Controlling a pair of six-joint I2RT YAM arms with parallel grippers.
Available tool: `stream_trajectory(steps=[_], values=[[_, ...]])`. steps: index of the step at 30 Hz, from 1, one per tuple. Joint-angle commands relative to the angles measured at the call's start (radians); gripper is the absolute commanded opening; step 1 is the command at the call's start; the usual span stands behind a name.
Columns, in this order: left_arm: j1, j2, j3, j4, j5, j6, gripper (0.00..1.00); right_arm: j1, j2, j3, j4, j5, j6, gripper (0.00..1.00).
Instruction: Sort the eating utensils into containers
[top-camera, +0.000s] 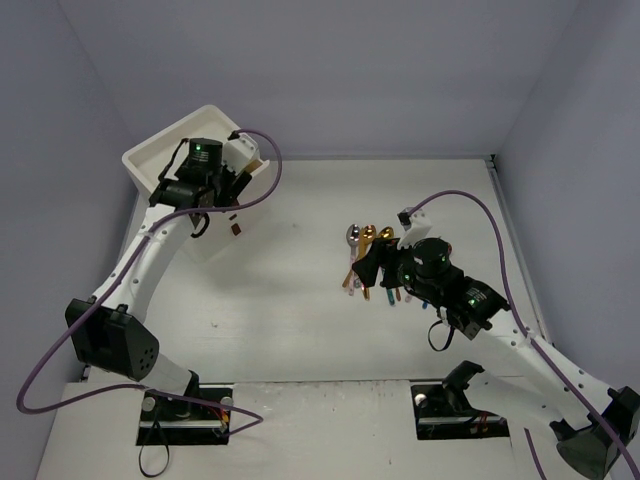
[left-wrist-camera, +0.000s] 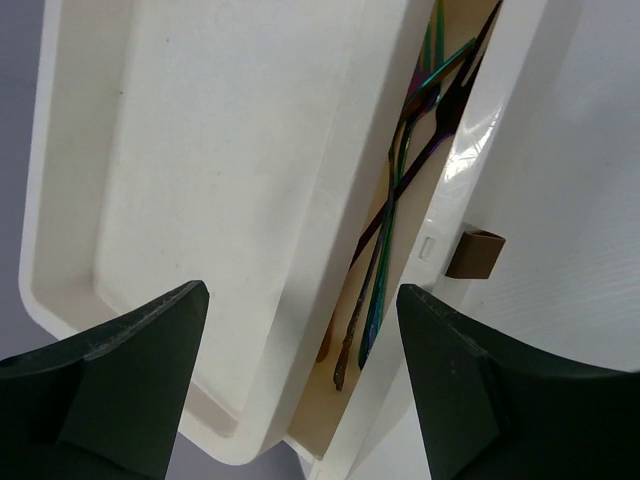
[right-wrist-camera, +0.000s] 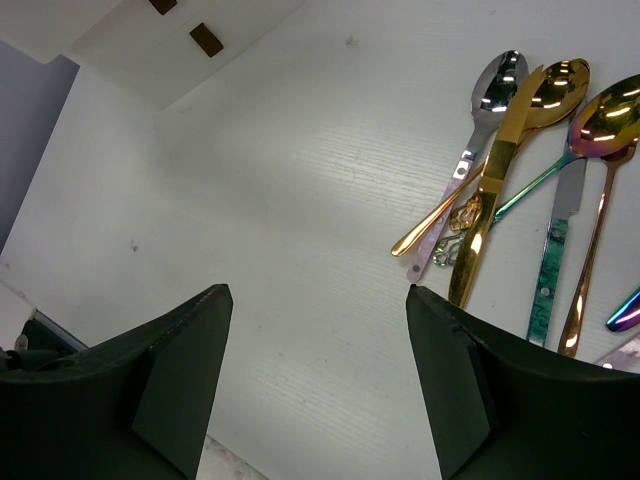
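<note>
The white cabinet (top-camera: 165, 150) stands at the far left. My left gripper (top-camera: 233, 192) hangs open and empty over its front edge. In the left wrist view the gripper (left-wrist-camera: 300, 295) is above a drawer (left-wrist-camera: 440, 215) pulled out a narrow gap, its brown handle (left-wrist-camera: 475, 253) showing. Purple and teal forks (left-wrist-camera: 400, 190) lie inside. The loose utensils (top-camera: 366, 252) lie right of centre. My right gripper (top-camera: 372, 264) is open and empty, partly over them. Its wrist view (right-wrist-camera: 318, 292) shows a silver spoon (right-wrist-camera: 497, 85), gold knife (right-wrist-camera: 492, 195), gold spoon (right-wrist-camera: 560, 85) and teal-handled knife (right-wrist-camera: 548, 280).
Grey walls close in the table (top-camera: 300, 300) on three sides. Two more brown drawer handles (right-wrist-camera: 207, 40) show at the top left of the right wrist view. The cabinet's top (left-wrist-camera: 200, 150) is a shallow white tray.
</note>
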Motion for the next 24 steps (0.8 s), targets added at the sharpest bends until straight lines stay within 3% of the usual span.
stream_trajectory(steps=[1,10,24], values=[[0.006,-0.015,0.058,-0.009,0.097,0.015,0.73,-0.003,-0.002,0.033,0.066,-0.015,-0.002,0.68],[0.008,0.002,0.059,-0.06,0.15,0.045,0.73,-0.003,-0.003,0.024,0.066,-0.022,0.001,0.69],[0.015,0.064,0.102,0.021,-0.137,0.0,0.73,-0.003,-0.002,0.02,0.064,-0.031,-0.004,0.69]])
